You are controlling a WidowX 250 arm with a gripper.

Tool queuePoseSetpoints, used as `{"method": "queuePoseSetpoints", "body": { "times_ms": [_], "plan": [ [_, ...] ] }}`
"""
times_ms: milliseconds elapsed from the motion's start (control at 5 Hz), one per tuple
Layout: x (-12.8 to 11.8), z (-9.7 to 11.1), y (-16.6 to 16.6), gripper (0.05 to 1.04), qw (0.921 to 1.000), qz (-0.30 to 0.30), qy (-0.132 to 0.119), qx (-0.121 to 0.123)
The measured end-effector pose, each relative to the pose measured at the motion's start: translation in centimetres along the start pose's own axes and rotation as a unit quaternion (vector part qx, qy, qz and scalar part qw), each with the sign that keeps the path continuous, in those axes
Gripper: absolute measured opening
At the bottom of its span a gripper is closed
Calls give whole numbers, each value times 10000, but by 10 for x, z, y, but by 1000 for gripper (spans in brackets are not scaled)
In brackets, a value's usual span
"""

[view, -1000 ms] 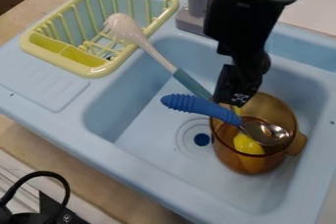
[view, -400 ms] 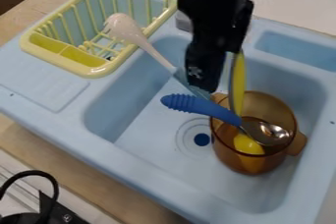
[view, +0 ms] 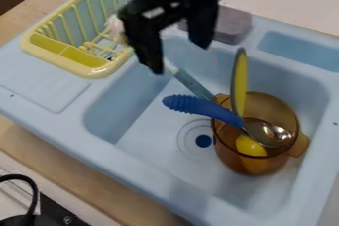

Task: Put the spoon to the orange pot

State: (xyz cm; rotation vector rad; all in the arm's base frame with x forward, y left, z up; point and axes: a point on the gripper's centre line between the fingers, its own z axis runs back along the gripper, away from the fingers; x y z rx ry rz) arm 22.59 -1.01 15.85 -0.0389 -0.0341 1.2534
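Note:
My gripper hangs open over the sink's back left part, its two fingers spread apart, up and left of the orange pot. The spoon has a blue ribbed handle that lies across the left rim of the amber-orange pot; its metal bowl is at the pot's opening, toward the right. Inside the pot are a round yellow thing and a tall yellow and grey piece standing up from its back left.
A utensil with a teal handle slants from the yellow drying rack to the pot's left side, partly hidden by my gripper. The blue sink surrounds the pot. Behind stands the grey faucet base. A black cable is at lower left.
My gripper has moved left and up, away from the pot, and its fingers now stand apart. The faucet base has come into view. Spoon and pot have not moved.

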Motion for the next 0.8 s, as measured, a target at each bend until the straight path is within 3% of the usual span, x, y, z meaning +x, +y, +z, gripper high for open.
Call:
{"method": "queuePoseSetpoints", "body": {
  "times_ms": [200,600,800],
  "plan": [
    [27,-2,9,997,9977,-387,64,553],
    [71,12,8,997,9932,-576,-287,968],
    [81,17,11,997,9904,-844,-393,1022]
  ]
}}
